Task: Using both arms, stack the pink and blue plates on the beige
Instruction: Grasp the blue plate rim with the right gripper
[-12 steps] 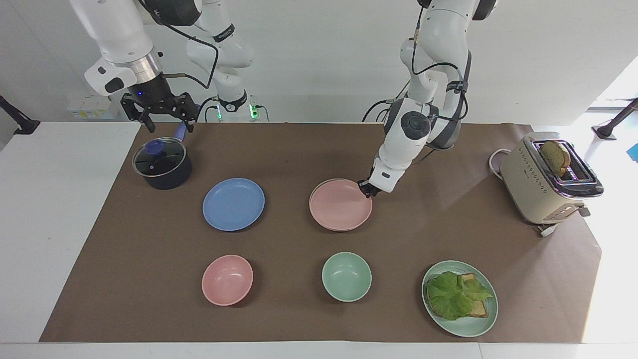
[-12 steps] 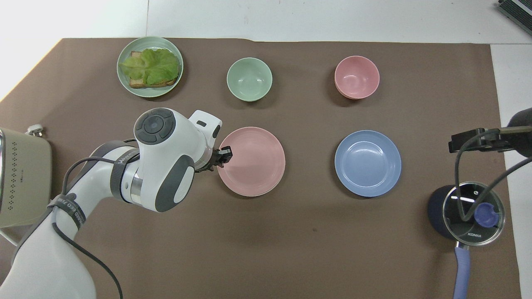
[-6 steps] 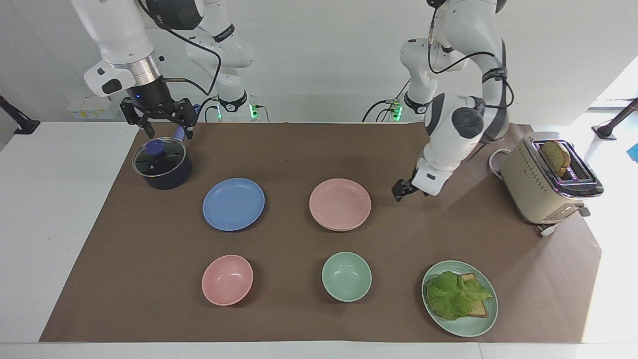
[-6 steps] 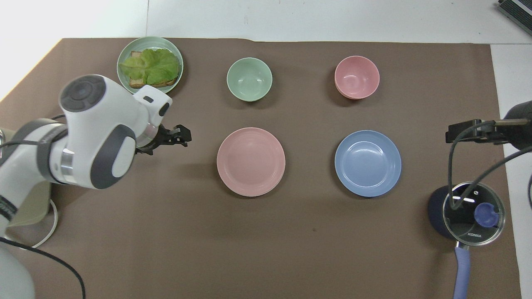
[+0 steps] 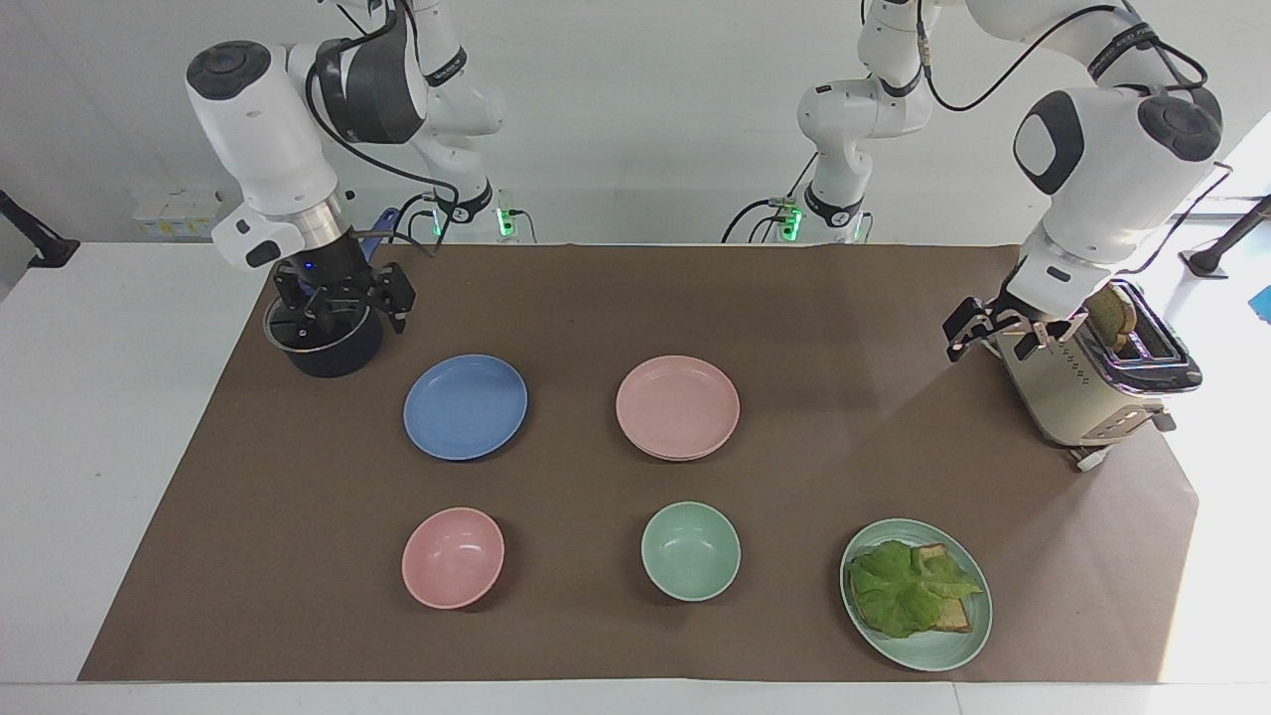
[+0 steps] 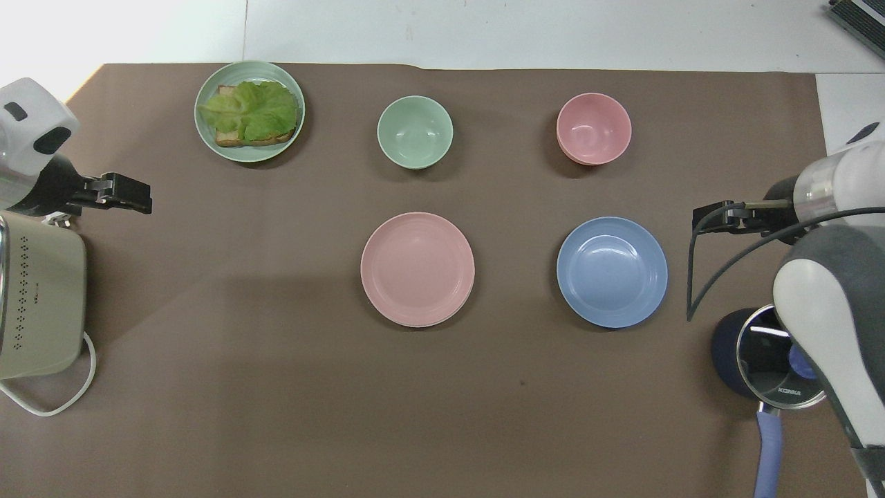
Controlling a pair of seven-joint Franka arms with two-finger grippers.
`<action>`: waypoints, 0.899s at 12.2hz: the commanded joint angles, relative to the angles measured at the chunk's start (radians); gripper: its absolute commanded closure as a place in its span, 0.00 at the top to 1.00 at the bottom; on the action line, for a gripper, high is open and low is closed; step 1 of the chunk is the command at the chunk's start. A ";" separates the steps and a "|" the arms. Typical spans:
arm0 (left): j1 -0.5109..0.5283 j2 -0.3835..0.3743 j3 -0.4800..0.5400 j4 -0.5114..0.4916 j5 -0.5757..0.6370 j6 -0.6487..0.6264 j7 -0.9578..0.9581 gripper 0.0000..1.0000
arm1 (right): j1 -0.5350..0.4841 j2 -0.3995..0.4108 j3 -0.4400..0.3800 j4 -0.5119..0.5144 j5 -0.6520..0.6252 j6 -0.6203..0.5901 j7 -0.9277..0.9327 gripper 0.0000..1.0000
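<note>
The left claw (image 5: 996,334) hangs at the right edge of the facing view, in the air just beside the toaster (image 5: 1087,362), its fingers spread and holding nothing. The right claw (image 5: 343,303) hovers at the upper left of that view over the lidded pot (image 5: 324,338), likewise spread wide and empty.

Out from them, in the middle of the brown mat, the pink plate (image 5: 677,406) lies flat. A thin second rim shows under its lower edge, which I take to be the beige plate beneath it, so the first half of the stack looks done. The blue plate (image 5: 465,405) sits alone on the table, left of the pink one in the facing view and well apart from it, nearer the pot. Judging from that, what is left is for the blue plate to be picked up and laid on top of the pink one; the right claw is the closer one.

The beige plate is almost wholly covered, and in the overhead view it cannot be made out with any certainty. The pot's lid and knob are partly masked by the right claw in the facing view and by the right arm in the overhead view. Most of the left arm is cut off by the overhead view's left edge.
</note>
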 commanded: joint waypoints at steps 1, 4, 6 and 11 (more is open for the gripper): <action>-0.008 -0.042 -0.006 0.043 0.027 -0.073 0.004 1.00 | -0.004 0.035 0.003 -0.069 0.017 0.101 0.003 1.00; -0.006 -0.046 -0.004 0.043 0.026 -0.073 0.001 1.00 | -0.004 0.060 0.003 -0.187 0.017 0.254 0.001 1.00; -0.008 -0.046 -0.004 0.043 0.026 -0.073 0.001 1.00 | -0.007 0.093 0.002 -0.238 0.017 0.317 -0.046 1.00; -0.008 -0.046 -0.004 0.043 0.024 -0.073 0.001 1.00 | -0.021 0.130 0.002 -0.366 0.017 0.454 -0.144 1.00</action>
